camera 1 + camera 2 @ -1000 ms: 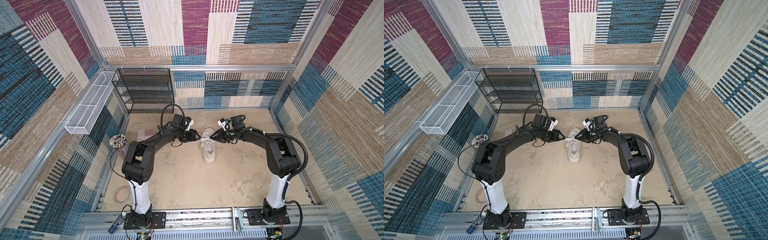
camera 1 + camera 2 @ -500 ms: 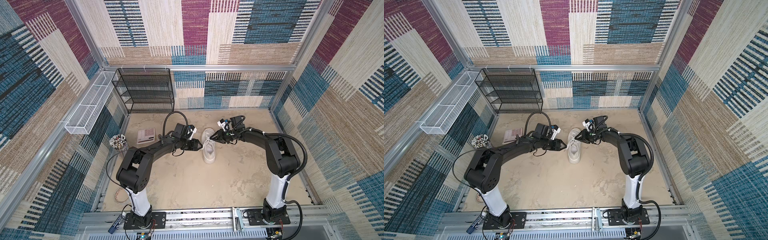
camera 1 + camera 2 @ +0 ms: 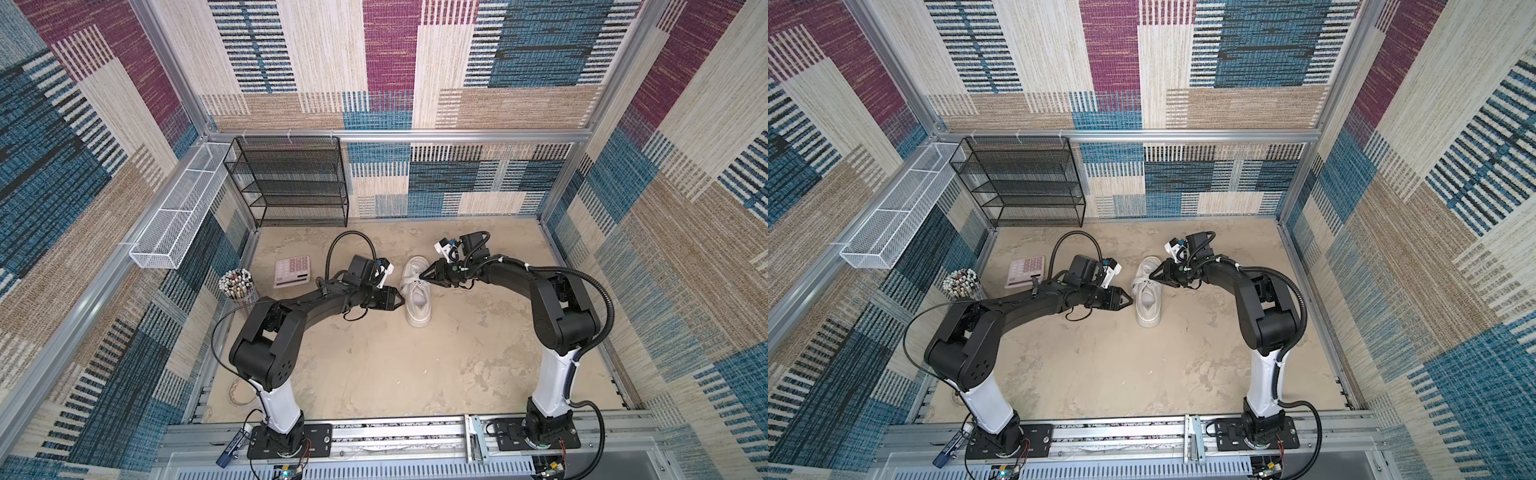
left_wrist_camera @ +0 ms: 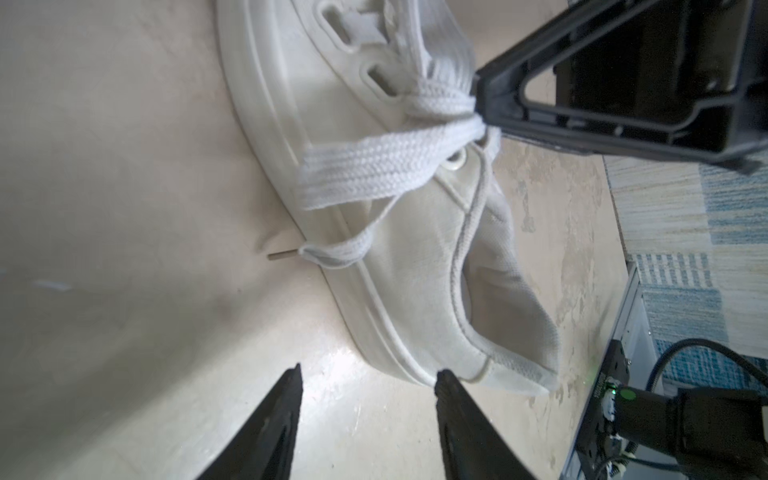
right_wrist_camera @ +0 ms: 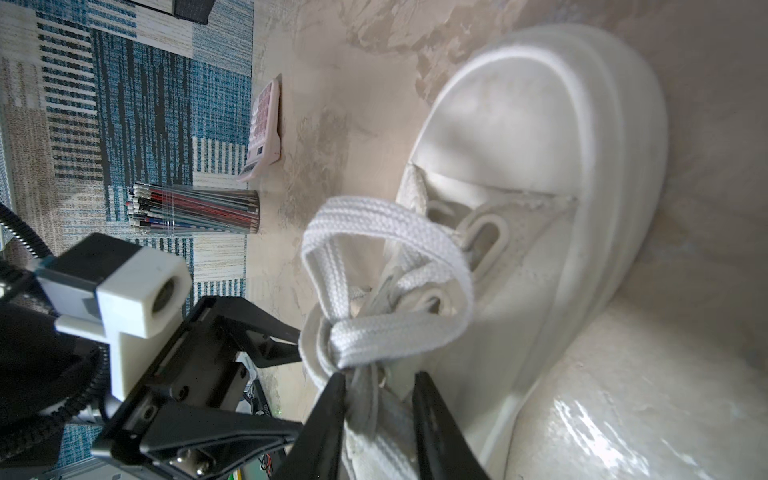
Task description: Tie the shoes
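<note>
The shoes are one white platform sneaker (image 3: 419, 305) (image 3: 1149, 307) lying on the sandy floor, toe towards the back wall. Its flat laces (image 4: 374, 166) (image 5: 395, 232) form a raised loop over the eyelets. My right gripper (image 3: 422, 276) (image 3: 1153, 277) (image 5: 380, 378) sits at the base of that loop, part open around the bunched laces above the tongue. My left gripper (image 3: 400, 300) (image 3: 1130, 300) (image 4: 368, 376) hovers low beside the sneaker's (image 4: 415, 257) heel side, open with only floor between its fingers. A loose lace end (image 4: 332, 255) hangs over the sole.
A pink-keyed calculator (image 3: 293, 271) (image 3: 1025, 270) (image 5: 264, 124) and a cup of pencils (image 3: 237, 284) (image 5: 195, 212) stand at the left. A black wire shelf (image 3: 291, 183) stands against the back wall, and a white wire basket (image 3: 174, 216) is mounted on the left wall. A tape roll (image 3: 241, 392) lies near the left base.
My left gripper has swung from the shoe's lace area towards its heel side, nearer the front, uncovering the calculator. The right gripper has stayed at the laces.
</note>
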Controlling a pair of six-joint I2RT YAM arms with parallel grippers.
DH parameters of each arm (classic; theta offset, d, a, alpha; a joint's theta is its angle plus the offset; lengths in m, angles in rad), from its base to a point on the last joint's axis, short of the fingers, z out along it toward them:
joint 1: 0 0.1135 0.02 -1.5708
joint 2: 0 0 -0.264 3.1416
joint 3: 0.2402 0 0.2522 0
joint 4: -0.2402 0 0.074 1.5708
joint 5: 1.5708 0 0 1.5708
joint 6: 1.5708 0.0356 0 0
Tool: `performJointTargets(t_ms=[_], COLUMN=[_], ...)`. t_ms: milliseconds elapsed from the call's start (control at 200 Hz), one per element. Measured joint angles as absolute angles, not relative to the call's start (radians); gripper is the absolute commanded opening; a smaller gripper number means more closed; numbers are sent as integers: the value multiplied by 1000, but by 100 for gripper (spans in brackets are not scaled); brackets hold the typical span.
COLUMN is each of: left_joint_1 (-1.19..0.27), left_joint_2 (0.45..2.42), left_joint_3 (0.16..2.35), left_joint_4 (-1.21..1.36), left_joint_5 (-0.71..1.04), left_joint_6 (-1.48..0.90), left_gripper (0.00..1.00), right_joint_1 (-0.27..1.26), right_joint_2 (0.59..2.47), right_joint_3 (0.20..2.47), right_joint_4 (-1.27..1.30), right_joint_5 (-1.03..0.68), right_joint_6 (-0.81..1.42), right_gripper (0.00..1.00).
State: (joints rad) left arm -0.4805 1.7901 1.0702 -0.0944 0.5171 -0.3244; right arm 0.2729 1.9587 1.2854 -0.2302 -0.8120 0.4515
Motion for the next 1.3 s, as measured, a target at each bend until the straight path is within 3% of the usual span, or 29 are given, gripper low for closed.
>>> performJointTargets(t_ms=[270,406,561,651,891,1017,1302], left_joint_1=[-480,-480,-480,-479,-472,-471,-470], left_joint_2=[1895,1945,1956,1953,1914,1903,1858], left_joint_3=[1213,1267,1273,1272,1240,1234,1187], left_joint_4=[-94,-94,-101,-105,-150,-183,-243], left_joint_5=[501,515,531,531,530,530,530], left_joint_6=[-318,-319,-319,-319,-318,-314,-297], left_gripper=[58,43,18,10,7,0,0], right_joint_1=[273,273,273,273,273,273,273], right_joint_2=[1964,1964,1966,1969,1971,1971,1971], right_joint_3=[1288,1291,1296,1297,1293,1293,1289], right_joint_4=[-232,-235,-239,-242,-244,-244,-237], right_joint_5=[-812,-812,-812,-812,-812,-812,-818], right_joint_6=[451,451,451,451,447,447,447], right_gripper=[31,30,30,30,30,31,32])
